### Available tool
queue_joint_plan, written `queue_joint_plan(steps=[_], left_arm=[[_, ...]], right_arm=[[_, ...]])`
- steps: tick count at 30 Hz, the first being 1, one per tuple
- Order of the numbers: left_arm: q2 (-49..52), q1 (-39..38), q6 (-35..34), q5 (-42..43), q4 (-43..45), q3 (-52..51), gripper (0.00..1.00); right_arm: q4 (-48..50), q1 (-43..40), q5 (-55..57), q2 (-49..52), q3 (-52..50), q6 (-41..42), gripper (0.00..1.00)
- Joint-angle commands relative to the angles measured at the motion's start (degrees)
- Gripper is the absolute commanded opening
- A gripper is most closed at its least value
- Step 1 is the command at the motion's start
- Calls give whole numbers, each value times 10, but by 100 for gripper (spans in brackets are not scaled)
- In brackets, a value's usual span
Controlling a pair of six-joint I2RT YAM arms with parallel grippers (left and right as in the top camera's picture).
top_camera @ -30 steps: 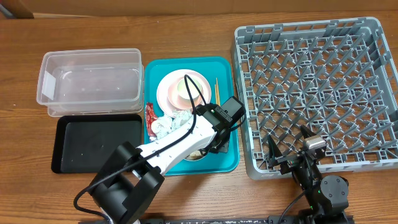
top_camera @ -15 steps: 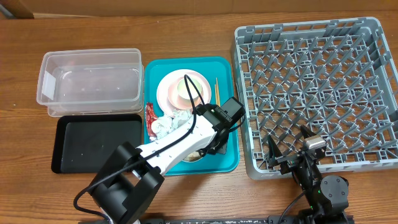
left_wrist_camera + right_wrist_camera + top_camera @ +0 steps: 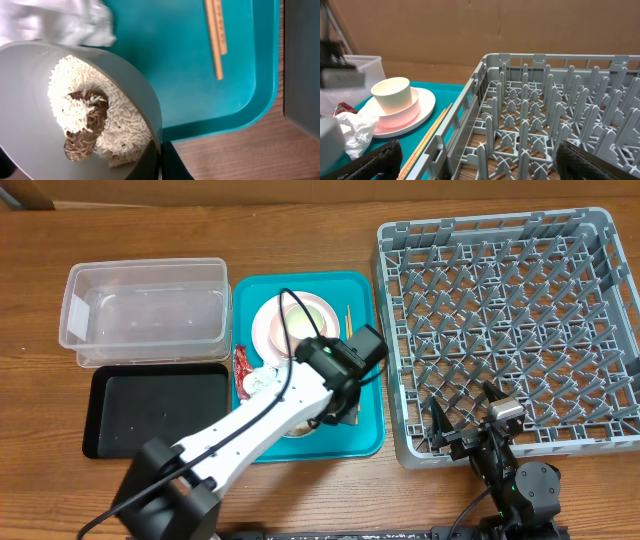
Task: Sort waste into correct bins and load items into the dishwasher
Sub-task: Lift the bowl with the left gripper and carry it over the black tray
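Teal tray (image 3: 170, 75) carries chopsticks (image 3: 216, 40), napkin (image 3: 65, 22) beside bowl (image 3: 132, 82)

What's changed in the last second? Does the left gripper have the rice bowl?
The left gripper is shut on the rim of the rice bowl. The left arm has risen above the teal tray, and the bowl has lifted with it. Unchanged: right gripper open by the rack, plate, cup, chopsticks, tub, black tray.
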Motion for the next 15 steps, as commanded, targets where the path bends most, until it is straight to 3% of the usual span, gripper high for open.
queue_joint_plan(steps=[1,10,15], left_arm=[[-29,35,33,-1,-28,32,4],[-78,161,72,7,-70,39,4],[-98,269,101,15,-83,38,4]], right_arm=[[1,2,-1,-7,0,0,100],[1,2,-1,-7,0,0,100],[2,2,-1,-7,0,0,100]])
